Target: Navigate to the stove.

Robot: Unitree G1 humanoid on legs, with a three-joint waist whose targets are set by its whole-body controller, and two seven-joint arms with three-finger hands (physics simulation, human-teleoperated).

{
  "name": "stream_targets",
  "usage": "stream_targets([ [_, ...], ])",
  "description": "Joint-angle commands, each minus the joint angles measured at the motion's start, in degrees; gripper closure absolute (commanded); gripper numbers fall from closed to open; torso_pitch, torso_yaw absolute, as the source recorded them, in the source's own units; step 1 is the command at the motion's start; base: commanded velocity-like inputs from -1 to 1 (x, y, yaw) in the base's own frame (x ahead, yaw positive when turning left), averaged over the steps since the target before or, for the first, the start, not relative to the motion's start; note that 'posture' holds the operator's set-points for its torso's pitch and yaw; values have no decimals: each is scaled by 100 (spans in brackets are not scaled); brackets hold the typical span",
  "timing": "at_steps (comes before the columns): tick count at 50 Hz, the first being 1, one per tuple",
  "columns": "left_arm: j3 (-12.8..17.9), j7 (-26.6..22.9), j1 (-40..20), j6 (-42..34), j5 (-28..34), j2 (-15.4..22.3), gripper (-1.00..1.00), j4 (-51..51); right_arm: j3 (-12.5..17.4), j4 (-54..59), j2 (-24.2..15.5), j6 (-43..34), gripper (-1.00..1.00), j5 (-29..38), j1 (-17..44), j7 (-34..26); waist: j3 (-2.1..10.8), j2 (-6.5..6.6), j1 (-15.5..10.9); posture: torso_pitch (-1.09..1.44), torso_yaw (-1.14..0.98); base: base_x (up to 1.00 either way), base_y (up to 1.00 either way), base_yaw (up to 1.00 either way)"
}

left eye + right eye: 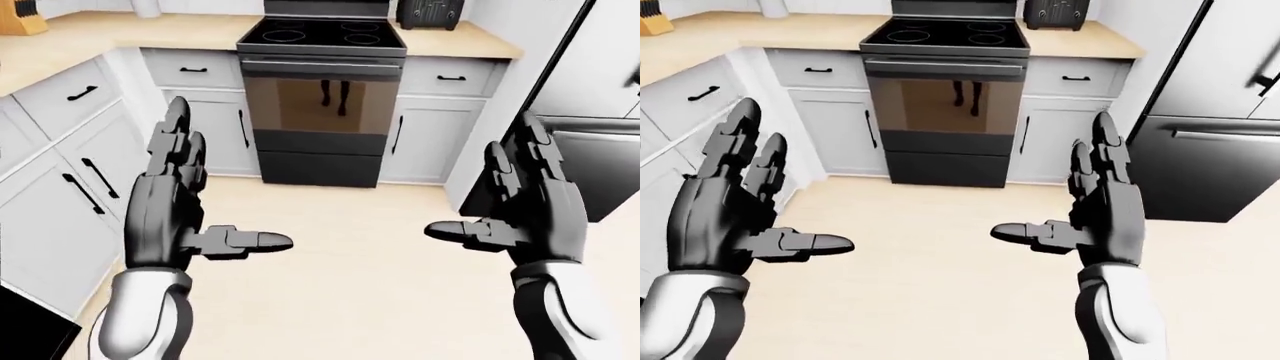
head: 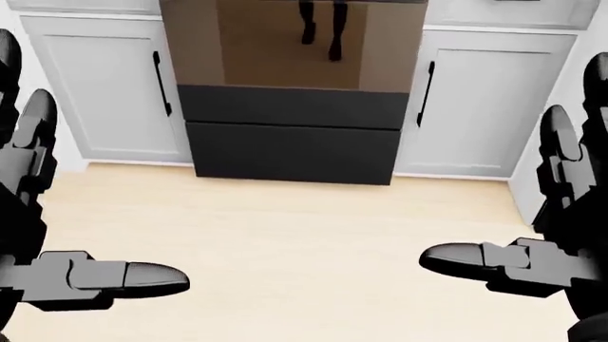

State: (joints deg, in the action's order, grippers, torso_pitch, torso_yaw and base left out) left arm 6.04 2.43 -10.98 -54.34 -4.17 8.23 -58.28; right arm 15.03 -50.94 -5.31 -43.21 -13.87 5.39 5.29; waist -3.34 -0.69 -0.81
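I have the stove (image 1: pixel 322 45) at the top centre of the left-eye view, its black cooktop with four ring burners level with the tan worktop (image 1: pixel 462 41) on either side. Below the cooktop I see the oven door (image 1: pixel 322 105) with its brown glass, which shows a small dark reflection, and under that a dark drawer panel (image 2: pixel 293 151) that fills the upper middle of the head view. White cabinets (image 1: pixel 425 139) with black bar handles flank the stove. A dark toaster-like box (image 1: pixel 430 11) sits on the worktop at the upper right of the stove; I can read no writing or brand on it or on the stove. A wooden knife block (image 1: pixel 20 19) peeks in at the upper left corner. The refrigerator (image 1: pixel 1215 112), steel-grey, stands at the right edge of the right-eye view.

My left hand (image 1: pixel 175 210) is held up at the left of the frame, fingers spread upward and thumb out sideways, gripping nothing. My right hand (image 1: pixel 530 214) mirrors it at the right, also splayed and empty. Pale wood floor (image 1: pixel 350 255) lies between my hands and the stove.
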Motion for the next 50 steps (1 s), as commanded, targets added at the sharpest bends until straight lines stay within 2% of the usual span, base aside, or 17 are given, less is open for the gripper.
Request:
stream_targets([
  [1,55,-12,-125,131,-2,64,-100,-172,33,-229,-33,87,-100,-10,105,33,-39,-61,4,0,0,79,0,0],
  [4,70,1,-132,123,-24,77,-100,-172,56,-208,-40,106,-100,-36,111,39,163,-172,109,0,0,79,0,0],
  [9,77,1,-148,109,-19,73,-100,-172,52,-139,-52,144,-100,-23,124,64,166,-137,215,0,0,75,0,0],
  [11,79,-4,-135,120,-12,69,-100,-172,58,-133,-43,151,-100,-43,121,84,263,-18,191,0,0,52,0,0],
  [14,84,11,-126,131,-35,83,-100,-172,35,-106,-55,168,-100,16,113,116,361,444,129,0,0,40,0,0],
  [15,85,20,-122,134,-49,85,-100,-172,39,-86,-48,205,-100,27,107,113,86,357,93,0,0,22,0,0],
  [18,105,41,-112,140,-90,103,-100,-172,17,-92,-55,178,-100,88,111,141,255,355,18,0,0,14,0,0],
  [23,96,112,-113,134,-168,163,-100,-172,8,-116,-47,175,-100,149,94,122,61,137,-2,0,0,0,0,0],
  [26,78,146,-123,122,-192,186,-100,-172,32,-128,-41,145,-100,146,116,114,181,-326,84,0,0,0,0,0],
  [27,81,149,-122,122,-200,186,-100,-172,26,-146,-40,135,-100,147,119,117,202,-196,7,0,0,0,0,0],
  [30,72,168,-136,110,-215,204,-100,-172,16,-92,-56,168,-100,200,123,117,152,-282,68,0,0,0,0,0],
  [35,70,130,-149,94,-177,183,-100,-172,-65,65,-68,296,-100,520,125,76,74,-176,78,0,0,0,0,0],
  [37,73,96,-157,85,-142,160,-100,-172,-43,-13,-59,202,-100,520,155,73,102,-39,117,0,0,0,0,0],
  [39,69,61,-153,87,-102,138,-100,-172,-48,-24,-46,188,-100,537,157,70,239,295,132,0,0,0,0,0],
  [40,72,49,-158,84,-88,131,-100,-172,-33,-62,-29,201,-100,486,142,30,184,136,118,0,0,0,0,0],
  [43,53,33,-154,87,-49,106,-100,-172,6,-41,-13,258,-100,409,126,-4,282,27,59,0,0,0,0,0],
  [50,33,-4,-107,130,11,71,-100,-172,49,-71,-6,310,-100,249,88,20,355,-24,23,0,0,0,0,0],
])
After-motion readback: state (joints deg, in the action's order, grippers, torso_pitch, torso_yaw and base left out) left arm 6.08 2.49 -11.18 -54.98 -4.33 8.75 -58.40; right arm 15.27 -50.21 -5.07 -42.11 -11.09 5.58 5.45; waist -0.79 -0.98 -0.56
